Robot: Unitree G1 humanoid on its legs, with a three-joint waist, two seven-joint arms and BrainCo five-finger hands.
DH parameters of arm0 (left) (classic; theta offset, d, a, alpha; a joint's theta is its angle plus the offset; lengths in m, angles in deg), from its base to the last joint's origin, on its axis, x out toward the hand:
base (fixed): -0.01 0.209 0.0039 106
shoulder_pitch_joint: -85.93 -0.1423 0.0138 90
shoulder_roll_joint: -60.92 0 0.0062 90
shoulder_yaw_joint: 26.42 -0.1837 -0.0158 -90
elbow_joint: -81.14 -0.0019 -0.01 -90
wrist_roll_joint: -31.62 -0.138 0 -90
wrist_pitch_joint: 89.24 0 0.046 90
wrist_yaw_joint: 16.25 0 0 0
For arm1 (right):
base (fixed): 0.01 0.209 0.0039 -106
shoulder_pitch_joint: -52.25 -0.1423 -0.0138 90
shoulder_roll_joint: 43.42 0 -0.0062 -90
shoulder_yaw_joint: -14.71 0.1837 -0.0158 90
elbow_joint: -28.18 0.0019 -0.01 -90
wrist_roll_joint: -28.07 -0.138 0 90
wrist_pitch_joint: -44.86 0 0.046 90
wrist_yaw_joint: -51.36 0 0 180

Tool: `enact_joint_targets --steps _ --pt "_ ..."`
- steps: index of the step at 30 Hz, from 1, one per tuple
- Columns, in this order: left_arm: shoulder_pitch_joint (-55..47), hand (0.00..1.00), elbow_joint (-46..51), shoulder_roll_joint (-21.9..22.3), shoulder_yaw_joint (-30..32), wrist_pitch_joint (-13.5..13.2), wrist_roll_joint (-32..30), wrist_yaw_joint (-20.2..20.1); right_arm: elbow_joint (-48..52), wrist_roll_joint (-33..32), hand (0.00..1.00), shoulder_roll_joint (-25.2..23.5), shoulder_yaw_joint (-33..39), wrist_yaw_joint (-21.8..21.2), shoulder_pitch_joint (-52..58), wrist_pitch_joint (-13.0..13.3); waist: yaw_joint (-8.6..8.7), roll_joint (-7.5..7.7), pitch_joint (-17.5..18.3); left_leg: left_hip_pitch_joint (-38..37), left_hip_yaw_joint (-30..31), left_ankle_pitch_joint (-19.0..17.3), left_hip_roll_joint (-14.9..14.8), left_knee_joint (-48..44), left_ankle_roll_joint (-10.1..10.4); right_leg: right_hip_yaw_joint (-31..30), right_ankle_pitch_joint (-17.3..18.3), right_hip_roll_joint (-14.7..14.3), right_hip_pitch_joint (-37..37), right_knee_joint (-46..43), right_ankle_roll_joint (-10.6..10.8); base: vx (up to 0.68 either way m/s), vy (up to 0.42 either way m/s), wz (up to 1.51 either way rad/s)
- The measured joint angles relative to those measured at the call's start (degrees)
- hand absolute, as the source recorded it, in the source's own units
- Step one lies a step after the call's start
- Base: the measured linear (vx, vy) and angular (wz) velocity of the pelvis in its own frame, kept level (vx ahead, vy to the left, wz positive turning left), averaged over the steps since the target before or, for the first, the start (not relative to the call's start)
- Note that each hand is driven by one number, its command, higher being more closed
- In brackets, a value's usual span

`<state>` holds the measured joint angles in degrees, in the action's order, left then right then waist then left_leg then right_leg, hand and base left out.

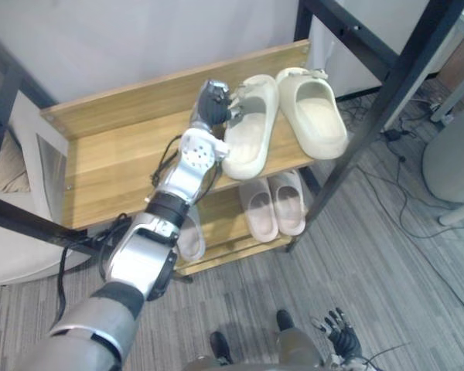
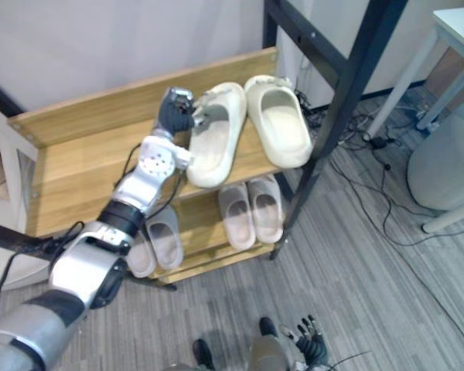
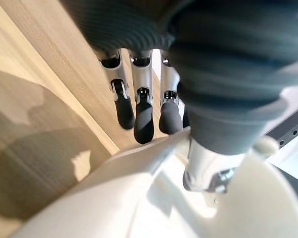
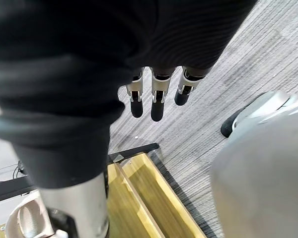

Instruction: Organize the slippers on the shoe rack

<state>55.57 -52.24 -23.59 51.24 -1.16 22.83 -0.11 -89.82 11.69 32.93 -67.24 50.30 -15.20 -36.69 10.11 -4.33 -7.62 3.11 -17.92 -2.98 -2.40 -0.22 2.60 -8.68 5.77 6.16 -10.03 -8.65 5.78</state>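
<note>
Two cream slippers lie side by side on the top wooden shelf [image 1: 116, 162] of the shoe rack, heels hanging over its front edge. My left hand [image 1: 213, 105] is at the toe end of the left cream slipper [image 1: 250, 133]. In the left wrist view its fingers [image 3: 143, 116] run straight along the slipper's [image 3: 139, 198] outer side, and the thumb is in the foot opening. The right cream slipper [image 1: 313, 112] lies free. My right hand [image 1: 342, 334] hangs low over the carpet, fingers [image 4: 158, 99] relaxed and holding nothing.
A pale pink pair [image 1: 274, 205] and a grey pair [image 2: 158, 239] sit on the lower shelf. A black slanted frame post [image 1: 371, 116] stands at the rack's right end. Cables [image 1: 394, 154], a white rounded object [image 1: 452, 154] and a white table [image 2: 456, 31] are to the right.
</note>
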Motion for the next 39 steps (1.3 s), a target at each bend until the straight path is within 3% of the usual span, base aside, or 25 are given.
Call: enact_joint_targets --steps 6,20,32,39 --pt "0.0 0.00 0.0 0.2 0.1 0.0 0.1 0.3 -0.3 0.0 0.00 0.0 0.0 0.0 0.2 0.0 0.10 0.01 0.0 -0.2 1.1 0.0 0.1 -0.2 0.0 0.9 0.0 0.2 1.0 0.4 0.0 0.00 -0.009 0.08" --pt "-5.4 0.00 7.5 0.1 0.1 -0.6 8.9 1.1 -3.3 0.1 0.00 2.1 -1.2 -0.1 1.2 0.0 -0.30 0.02 0.0 -1.2 4.9 0.1 0.4 -0.9 -0.2 4.5 -0.1 0.9 4.9 1.8 0.0 -0.01 -0.007 0.13" --pt "-25.2 0.00 25.2 0.1 -0.2 -5.2 25.1 0.4 -5.9 0.6 0.00 3.1 -1.7 -0.2 1.1 0.0 -1.20 0.05 0.1 -2.3 8.8 0.8 0.8 -0.9 -0.2 8.4 0.3 1.3 8.3 2.4 -0.2 -0.01 -0.010 0.17" --pt "-32.0 0.00 28.2 0.1 -2.3 -5.2 29.5 -2.4 -7.1 0.7 0.00 4.3 -4.4 0.1 1.0 -0.7 -2.38 0.78 0.7 -2.4 11.0 2.5 0.4 0.5 0.2 11.4 -0.1 1.1 9.5 3.3 -0.6 -0.03 -0.020 0.17"
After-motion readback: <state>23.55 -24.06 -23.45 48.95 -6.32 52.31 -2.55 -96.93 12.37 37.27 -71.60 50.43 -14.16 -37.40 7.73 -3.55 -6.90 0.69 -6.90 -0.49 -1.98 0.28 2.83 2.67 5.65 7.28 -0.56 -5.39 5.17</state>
